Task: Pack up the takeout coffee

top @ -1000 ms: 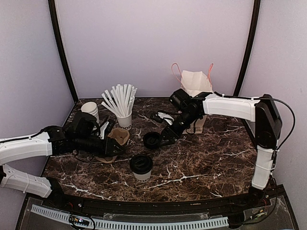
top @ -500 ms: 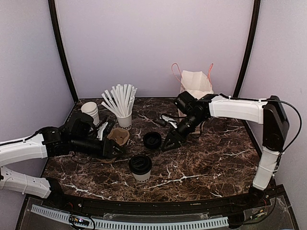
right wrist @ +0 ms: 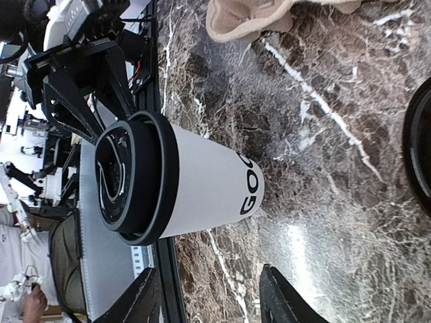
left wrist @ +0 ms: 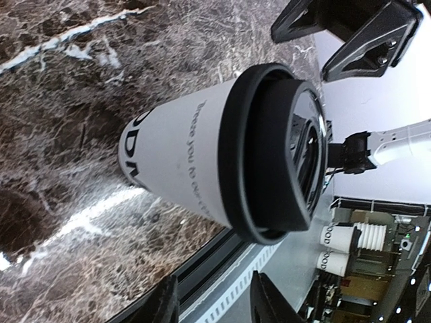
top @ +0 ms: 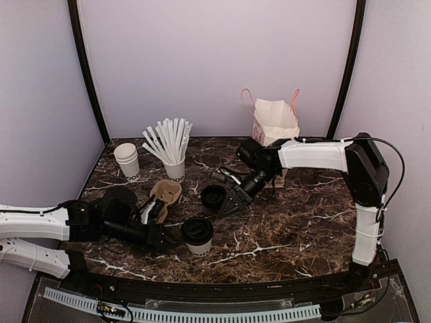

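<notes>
Marble table (top: 296,222) carries everything. L arm (top: 34,223) lies low along the near-left edge. R arm (top: 316,153) reaches in from the far right, wrist angled down.

L gripper (top: 166,239) sits low over the tabletop, jaws parted w/ nothing btwn them: released, empty. In the left wrist view L gripper (left wrist: 215,306) shows both fingers at the bottom edge w/ a clear gap. R gripper (top: 225,205) is likewise spread and empty, tips pointed down at the table. In the right wrist view R gripper (right wrist: 209,303) has only bare marble btwn its fingers.

Paper bag (top: 275,124), white w/ pink handles, stands upright w/ its mouth open, well behind R gripper, past its forearm. Cup of white straws (top: 174,161) is on the far side of L gripper, well apart. Stack of lidless white cups (top: 126,160) is further left. Brown cardboard piece (top: 165,192) lies near L gripper, just beyond it.

Takeout coffee (top: 198,234) is upright on the table, black lid on. It stands directly ahead of L gripper's tips, close but not gripped, and near R gripper on its near side, so btwn the two. Loose black lid (top: 213,197) lies flat just beside R gripper's tips, to its left; can't tell if touching.
</notes>
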Controlling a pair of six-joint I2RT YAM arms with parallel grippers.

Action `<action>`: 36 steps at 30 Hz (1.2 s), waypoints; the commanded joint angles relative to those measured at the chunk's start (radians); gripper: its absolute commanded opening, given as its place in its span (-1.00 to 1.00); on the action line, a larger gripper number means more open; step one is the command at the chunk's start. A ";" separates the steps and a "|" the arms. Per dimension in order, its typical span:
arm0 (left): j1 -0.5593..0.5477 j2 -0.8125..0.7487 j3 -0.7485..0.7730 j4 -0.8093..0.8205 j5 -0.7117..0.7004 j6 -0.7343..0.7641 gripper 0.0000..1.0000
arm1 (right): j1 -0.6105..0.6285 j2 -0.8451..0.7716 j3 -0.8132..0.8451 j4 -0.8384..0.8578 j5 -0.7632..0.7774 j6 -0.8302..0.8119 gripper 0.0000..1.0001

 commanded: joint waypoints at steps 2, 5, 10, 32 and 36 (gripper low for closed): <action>-0.005 0.049 -0.026 0.189 0.042 -0.058 -0.23 | 0.009 0.036 0.057 -0.030 -0.129 0.017 0.00; -0.005 0.087 -0.012 0.217 0.057 -0.056 -0.24 | 0.010 0.040 0.053 -0.012 -0.140 0.036 -0.01; -0.003 0.130 0.013 0.202 0.049 -0.028 -0.26 | 0.018 0.071 0.064 -0.017 -0.155 0.041 -0.01; 0.046 0.144 0.033 0.215 0.083 0.017 -0.24 | 0.031 0.129 0.097 -0.019 -0.162 0.049 0.00; 0.062 0.176 0.027 0.247 0.100 0.015 -0.24 | 0.032 0.137 0.093 -0.014 -0.161 0.053 0.00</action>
